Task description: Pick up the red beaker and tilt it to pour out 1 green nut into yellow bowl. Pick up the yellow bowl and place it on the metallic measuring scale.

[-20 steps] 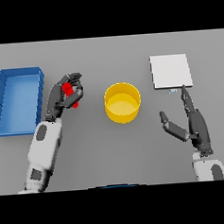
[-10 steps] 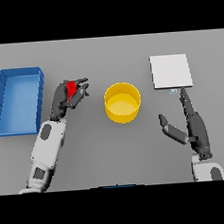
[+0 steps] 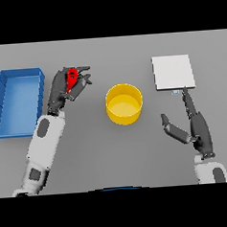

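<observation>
While the fingers curl round the load, the layout reads as follows.

Left hand: fingers and thumb curled round the red beaker — held clear of the table, between the blue tray and the yellow bowl.
Red beaker: mostly hidden by the fingers; its tilt cannot be judged, and no nut is visible.
Yellow bowl: upright on the grey table, near the middle, apart from both hands.
Blue tray: at the left edge, just beside the left arm.
Measuring scale: flat pale square, far right.
Right hand: fingers straight, thumb spread — holds nothing; fingertips reach the near edge of the scale.
</observation>
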`<state>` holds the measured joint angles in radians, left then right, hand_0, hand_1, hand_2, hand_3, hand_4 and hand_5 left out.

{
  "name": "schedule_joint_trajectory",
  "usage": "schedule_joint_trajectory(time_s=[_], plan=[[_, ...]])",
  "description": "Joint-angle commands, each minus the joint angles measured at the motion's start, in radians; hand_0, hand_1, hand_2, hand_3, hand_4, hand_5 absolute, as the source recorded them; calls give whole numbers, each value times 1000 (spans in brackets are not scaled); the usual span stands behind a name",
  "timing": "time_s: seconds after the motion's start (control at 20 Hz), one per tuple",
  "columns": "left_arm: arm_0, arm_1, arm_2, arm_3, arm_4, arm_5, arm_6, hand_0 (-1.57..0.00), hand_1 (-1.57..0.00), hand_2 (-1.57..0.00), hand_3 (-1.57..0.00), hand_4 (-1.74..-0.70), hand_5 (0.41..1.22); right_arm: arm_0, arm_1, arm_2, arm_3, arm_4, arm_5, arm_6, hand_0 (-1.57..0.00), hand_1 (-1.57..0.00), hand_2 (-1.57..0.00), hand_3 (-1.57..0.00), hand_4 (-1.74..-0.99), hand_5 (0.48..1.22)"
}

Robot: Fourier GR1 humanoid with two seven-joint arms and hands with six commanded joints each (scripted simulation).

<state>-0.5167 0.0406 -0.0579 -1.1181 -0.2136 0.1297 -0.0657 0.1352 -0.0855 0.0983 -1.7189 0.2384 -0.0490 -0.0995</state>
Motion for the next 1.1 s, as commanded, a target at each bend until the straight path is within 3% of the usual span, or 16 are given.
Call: schedule_joint_trajectory(time_s=[0.0, 0.15, 0.4, 0.6, 0.85, 0.95, 1.05], plan=[[-8, 23, -35, -15, -35, -15, 48, -1561, -1561, -1561, -1558, -1728, 1121, 10, 1, 1, 6, 4, -2, -18, 1, 1, 1, 1, -1257, 663], [-33, 65, -115, -38, -107, -48, 129, -1564, -1565, -1565, -1562, -1733, 1122, 13, 1, 6, 0, 20, -11, -17, 1, 1, 1, 1, -1256, 674], [-86, 93, -182, -11, -169, -56, 200, -1566, -1566, -1566, -1564, -1734, 1114, 3, -2, 3, -7, 10, -1, 15, 1, 1, 1, 1, -1254, 680], [-158, 155, -311, -4, -332, -78, 316, -1569, -1569, -1569, -1568, -1738, 1133, 11, 0, 7, -14, 6, 4, 3, 1, 1, 1, 1, -1254, 687], [-253, 205, -479, 41, -505, -144, 352, -1570, -1570, -1570, -1570, -1740, 1173, 18, 0, 12, -28, 9, 8, 17, 1, 1, 1, 1, -1270, 700], [-294, 222, -519, 73, -545, -165, 336, -1571, -1571, -1571, -1570, -1740, 1190, 21, 5, 18, -26, 12, 9, 21, 1, 1, 1, 1, -1274, 704], [-332, 240, -564, 67, -580, -215, 331, -1571, -1571, -1571, -1571, -1649, 1201, 19, 8, 14, -20, 5, 9, 22, 1, 1, 1, 1, -1284, 705]])
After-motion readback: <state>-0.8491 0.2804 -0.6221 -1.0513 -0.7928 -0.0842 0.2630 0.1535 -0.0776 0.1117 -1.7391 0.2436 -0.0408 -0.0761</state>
